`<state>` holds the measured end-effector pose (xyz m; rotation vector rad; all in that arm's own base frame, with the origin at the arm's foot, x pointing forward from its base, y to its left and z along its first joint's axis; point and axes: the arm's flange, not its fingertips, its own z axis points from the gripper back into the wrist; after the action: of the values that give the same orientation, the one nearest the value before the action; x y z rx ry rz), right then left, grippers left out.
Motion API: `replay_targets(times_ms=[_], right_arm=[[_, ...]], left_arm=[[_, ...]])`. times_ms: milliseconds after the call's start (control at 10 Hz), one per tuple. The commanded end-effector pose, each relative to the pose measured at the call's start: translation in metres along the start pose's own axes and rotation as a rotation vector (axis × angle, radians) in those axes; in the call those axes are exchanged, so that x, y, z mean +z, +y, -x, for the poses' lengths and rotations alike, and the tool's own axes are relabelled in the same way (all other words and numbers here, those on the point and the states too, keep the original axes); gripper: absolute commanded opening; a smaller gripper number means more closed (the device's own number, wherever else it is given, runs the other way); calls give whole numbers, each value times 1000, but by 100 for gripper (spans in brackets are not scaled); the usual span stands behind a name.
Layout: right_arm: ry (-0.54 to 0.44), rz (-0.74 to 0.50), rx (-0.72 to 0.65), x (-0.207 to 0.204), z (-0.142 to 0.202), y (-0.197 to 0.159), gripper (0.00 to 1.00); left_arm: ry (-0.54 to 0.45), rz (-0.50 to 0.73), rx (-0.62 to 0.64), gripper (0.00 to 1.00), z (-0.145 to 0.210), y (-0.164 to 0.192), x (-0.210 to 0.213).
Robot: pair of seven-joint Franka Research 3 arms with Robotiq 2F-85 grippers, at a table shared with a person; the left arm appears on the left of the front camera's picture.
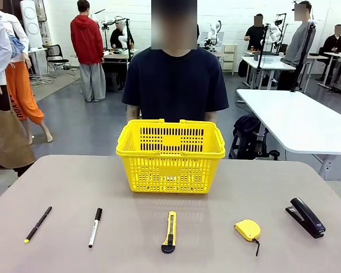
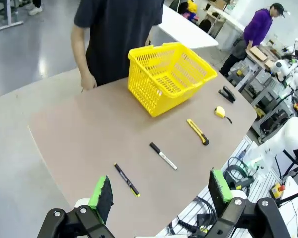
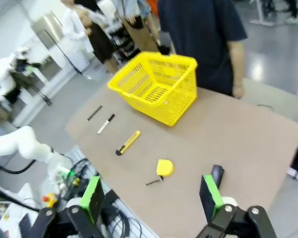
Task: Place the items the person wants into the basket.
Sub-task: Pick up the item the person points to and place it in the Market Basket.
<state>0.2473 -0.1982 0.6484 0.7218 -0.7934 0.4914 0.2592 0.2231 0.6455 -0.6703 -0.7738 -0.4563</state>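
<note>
Front view: utility knife (image 1: 169, 231), tape measure (image 1: 248, 230) and stapler (image 1: 305, 216) lie before the basket (image 1: 170, 170); both arms' jaws gape, seemingly empty.

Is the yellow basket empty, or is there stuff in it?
Empty. Both wrist views show bare mesh floor inside the shopping basket; utility knife, tape measure and stapler lie on the table.

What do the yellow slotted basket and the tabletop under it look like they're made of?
Bright yellow slotted basket: likely moulded plastic, slightly glossy, thin uniform mesh walls in one colour. Grey-brown tabletop: probably matte laminate, smooth with faint soft reflections; its core isn't visible.
</note>
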Motion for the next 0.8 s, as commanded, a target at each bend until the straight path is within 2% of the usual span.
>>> replay_targets(times_ms=[0, 200, 300, 700], right_arm=[[64, 60, 29, 15, 8, 9, 100], [55, 73, 7, 28, 16, 11, 100], [36, 58, -4, 18, 10, 9, 100], [36, 58, -4, 18, 10, 9, 100]], left_arm=[[83, -34, -51, 100, 5, -8, 8], [71, -52, -9, 100, 1, -10, 7], [53, -20, -15, 100, 5, -9, 5], [53, -20, -15, 100, 5, -9, 5]])
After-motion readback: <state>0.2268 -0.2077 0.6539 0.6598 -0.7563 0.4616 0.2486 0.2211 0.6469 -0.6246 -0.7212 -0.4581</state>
